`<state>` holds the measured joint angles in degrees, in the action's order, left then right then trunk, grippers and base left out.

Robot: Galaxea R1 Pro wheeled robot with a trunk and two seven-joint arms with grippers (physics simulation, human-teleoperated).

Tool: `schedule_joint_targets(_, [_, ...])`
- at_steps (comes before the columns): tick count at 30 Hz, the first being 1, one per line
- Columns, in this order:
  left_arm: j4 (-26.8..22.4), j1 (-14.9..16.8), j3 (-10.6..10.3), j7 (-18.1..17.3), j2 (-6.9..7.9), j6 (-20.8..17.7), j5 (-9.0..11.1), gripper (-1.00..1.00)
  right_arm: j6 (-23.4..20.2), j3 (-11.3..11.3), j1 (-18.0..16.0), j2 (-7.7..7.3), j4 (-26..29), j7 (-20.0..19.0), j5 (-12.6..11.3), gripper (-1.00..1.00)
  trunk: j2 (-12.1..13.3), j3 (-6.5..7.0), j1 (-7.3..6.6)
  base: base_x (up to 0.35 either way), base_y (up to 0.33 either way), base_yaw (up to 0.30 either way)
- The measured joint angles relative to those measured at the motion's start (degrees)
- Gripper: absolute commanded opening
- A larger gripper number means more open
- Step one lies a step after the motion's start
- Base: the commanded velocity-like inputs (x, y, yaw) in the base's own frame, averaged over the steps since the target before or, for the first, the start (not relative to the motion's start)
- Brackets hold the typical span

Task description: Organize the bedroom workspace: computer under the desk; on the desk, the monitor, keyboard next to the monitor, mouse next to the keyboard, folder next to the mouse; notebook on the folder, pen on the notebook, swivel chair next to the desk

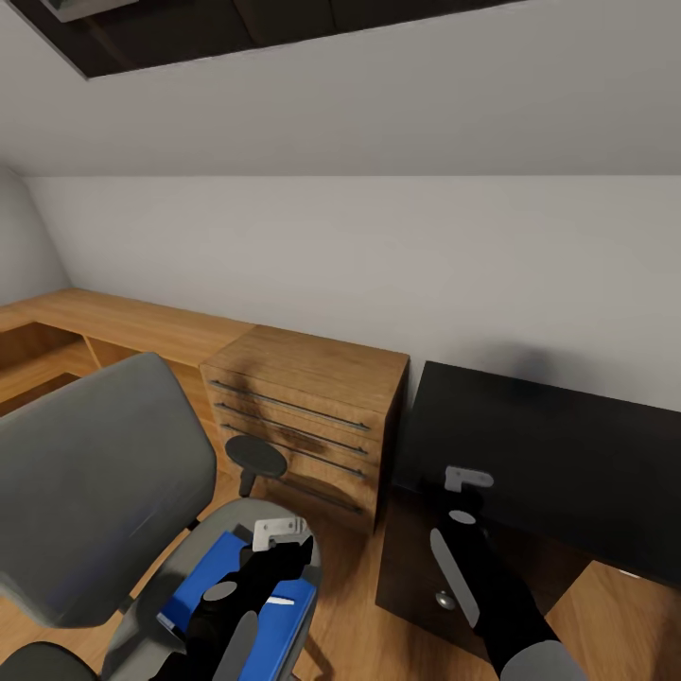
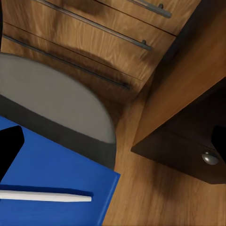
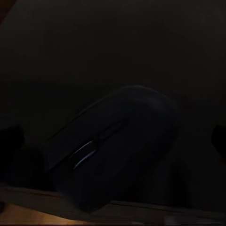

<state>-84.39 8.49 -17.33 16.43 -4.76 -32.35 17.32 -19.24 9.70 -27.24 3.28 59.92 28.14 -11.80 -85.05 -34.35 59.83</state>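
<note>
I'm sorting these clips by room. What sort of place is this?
Probably a home office corner, under a sloped ceiling: a grey swivel chair holding a blue folder, a wooden drawer chest, and a dark desk with a mouse on it.

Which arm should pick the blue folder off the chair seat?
Left. Its claw hangs right over the blue folder on the swivel chair, white pen beside it. The right claw is over the dark desk by the mouse.

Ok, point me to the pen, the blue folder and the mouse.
pen [image 2: 47, 196], left wrist view, middle of its white barrel.
folder [image 2: 56, 165], left wrist view, bare blue cover above the pen.
mouse [image 3: 113, 150], right wrist view, its top near the scroll wheel.
</note>
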Motion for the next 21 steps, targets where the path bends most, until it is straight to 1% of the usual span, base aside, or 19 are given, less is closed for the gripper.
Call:
schedule_joint_targets(7, [0.0,0.01,0.0,0.0,0.0,0.0,0.0,1.0,0.31,-0.01,-1.97,0.0,-3.38,-0.1,-0.06,1.0,0.0,0.0,0.0,0.0,0.0,0.0])
schedule_joint_targets(21, [0.0,0.0,0.0,0.0,0.0,0.0,0.0,1.0,0.47,-0.02,-2.59,0.0,-4.26,-0.11,-0.11,1.0,0.0,0.0,0.0,0.0,0.0,0.0])
